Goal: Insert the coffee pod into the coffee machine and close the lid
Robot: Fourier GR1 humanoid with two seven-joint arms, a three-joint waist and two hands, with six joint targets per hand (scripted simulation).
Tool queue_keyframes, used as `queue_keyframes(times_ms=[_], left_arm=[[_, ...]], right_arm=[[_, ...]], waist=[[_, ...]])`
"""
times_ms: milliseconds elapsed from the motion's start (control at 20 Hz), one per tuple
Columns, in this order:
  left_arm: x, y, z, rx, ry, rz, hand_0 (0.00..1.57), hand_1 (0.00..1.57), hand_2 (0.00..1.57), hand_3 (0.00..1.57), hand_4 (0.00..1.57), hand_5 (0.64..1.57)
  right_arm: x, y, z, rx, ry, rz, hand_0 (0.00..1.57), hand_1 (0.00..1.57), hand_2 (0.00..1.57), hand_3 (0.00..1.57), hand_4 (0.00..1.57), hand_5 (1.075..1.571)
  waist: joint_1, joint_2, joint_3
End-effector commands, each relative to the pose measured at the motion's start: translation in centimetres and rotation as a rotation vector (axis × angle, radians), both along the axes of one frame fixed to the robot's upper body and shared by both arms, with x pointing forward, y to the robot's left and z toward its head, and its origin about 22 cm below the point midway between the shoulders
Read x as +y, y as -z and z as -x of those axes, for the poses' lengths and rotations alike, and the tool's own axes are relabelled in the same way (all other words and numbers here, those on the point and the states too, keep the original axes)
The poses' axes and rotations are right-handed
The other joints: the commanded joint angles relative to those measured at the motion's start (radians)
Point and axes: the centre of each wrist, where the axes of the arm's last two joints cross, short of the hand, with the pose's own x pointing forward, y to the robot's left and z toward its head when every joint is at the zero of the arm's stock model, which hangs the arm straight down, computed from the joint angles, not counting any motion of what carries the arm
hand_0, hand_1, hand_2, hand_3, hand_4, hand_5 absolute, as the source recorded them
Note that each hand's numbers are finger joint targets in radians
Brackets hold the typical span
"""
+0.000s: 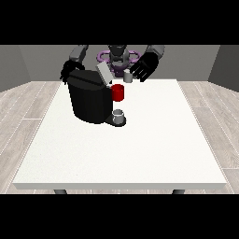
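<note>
A bulky black box-shaped coffee machine (88, 100) stands toward the far left of the large white surface (140, 154), its grey flat lid (103, 73) tilted up and back, so the pod slot beneath it is exposed; the lid is plainly not yet closed. A red cylindrical part (118, 92) sticks out of the machine's right side just below the raised lid; below it, on the machine's dark base, sits a small grey cup (119, 115), placed there, I judge, to catch the brew. Whether the red cylinder is a fixed brewing head or a pod holder I cannot tell.

The small grey cylindrical coffee pod (128, 77) shows just beyond the machine's far right corner, near the lid's tip and touching or nearly touching the black hand at the view's right (144, 67); that hand hangs above and just right of the pod with its fingers drooping — whether they hold the pod I cannot make out. I cannot tell whether the pod rests on the surface or is lifted. My reading is that this hand is the one handling the pod, the pod not yet inserted.

The black hand at the view's left (66, 72) sits behind the machine's far left top corner — perhaps to steady the body; whether its fingers are together or apart I cannot tell.
</note>
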Motion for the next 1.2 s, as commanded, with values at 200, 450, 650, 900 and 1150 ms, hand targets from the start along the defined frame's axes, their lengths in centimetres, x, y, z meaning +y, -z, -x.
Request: queue_keyframes(times_ms=[200,450,650,900,1150], left_arm=[[-0.4,-2.2,-0.4,-0.062,-0.032,-0.017,1.28,1.28,1.31,1.23,0.5,1.571],[-0.6,-1.3,-0.4,-0.008,0.022,-0.031,1.31,1.31,1.33,1.24,0.49,1.571],[-1.9,-3.2,-0.7,-0.047,-0.007,-0.027,1.3,1.3,1.33,1.23,0.5,1.571],[-3.3,-2.0,-0.7,-0.056,0.07,-0.026,1.26,1.26,1.3,1.21,0.51,1.571],[-2.8,-2.2,-0.8,-0.052,0.03,-0.042,1.18,1.18,1.26,1.19,0.5,1.571]], right_arm=[[0.6,-3.4,-1.0,-0.075,-0.012,0.026,0.0,0.0,0.0,0.0,0.51,1.571],[-1.2,-1.4,-0.1,-0.029,0.037,0.017,0.0,0.0,0.0,0.0,0.52,1.571],[-1.8,-0.8,-0.1,-0.059,0.018,0.029,0.0,0.0,0.0,0.0,0.53,1.571],[-2.2,-1.4,-1.3,-0.065,0.092,-0.006,0.0,0.0,0.0,0.0,0.52,1.571],[-1.1,-2.3,-1.1,-0.052,0.054,-0.005,0.0,0.0,0.0,0.0,0.5,1.571]], waist=[[-0.05,0.056,-0.0003],[-0.023,0.022,-0.0001],[-0.049,0.076,0.0003],[0.01,0.091,0.0001],[-0.028,0.082,-0.0001]])
